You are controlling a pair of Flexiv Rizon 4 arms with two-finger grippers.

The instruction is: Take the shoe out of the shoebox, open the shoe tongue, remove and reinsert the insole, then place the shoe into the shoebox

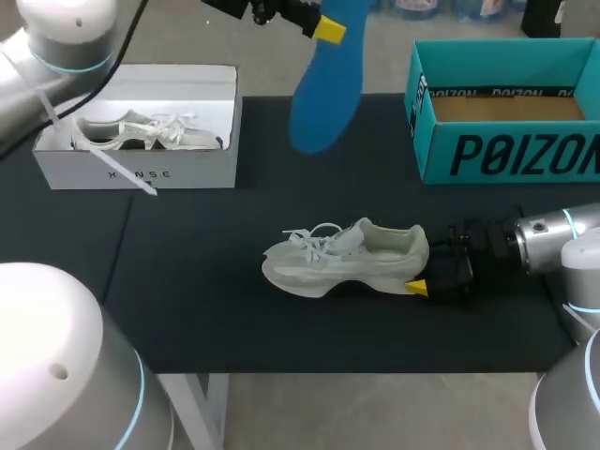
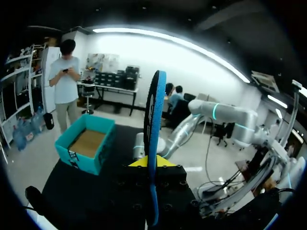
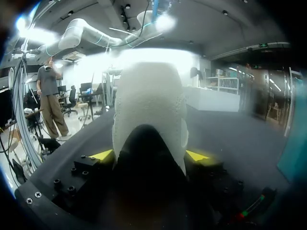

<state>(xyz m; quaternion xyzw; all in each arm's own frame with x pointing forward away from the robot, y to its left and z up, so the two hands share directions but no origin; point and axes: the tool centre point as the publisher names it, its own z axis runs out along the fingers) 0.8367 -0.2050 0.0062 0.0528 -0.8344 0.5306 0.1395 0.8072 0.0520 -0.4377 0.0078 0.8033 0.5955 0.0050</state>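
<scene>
A pale grey-white shoe [image 1: 347, 258] lies on its sole on the black table, toe toward my left side, laces loose. My right gripper [image 1: 427, 270] holds its heel, a yellow fingertip [image 1: 417, 288] showing at the near side. In the right wrist view the heel [image 3: 151, 100] fills the space between the two yellow tips of that gripper [image 3: 149, 155]. High over the table's far side, my left gripper [image 1: 323, 26] is shut on a blue insole [image 1: 323, 94] that reaches both above and below it. The left wrist view shows the insole [image 2: 154, 120] edge-on, standing up from that gripper [image 2: 147, 163].
A white shoebox [image 1: 141, 173] at the far left holds a second pale shoe [image 1: 141, 133]. An open teal box [image 1: 506, 155] with a brown cardboard floor stands at the far right. The table's front edge runs just below the shoe.
</scene>
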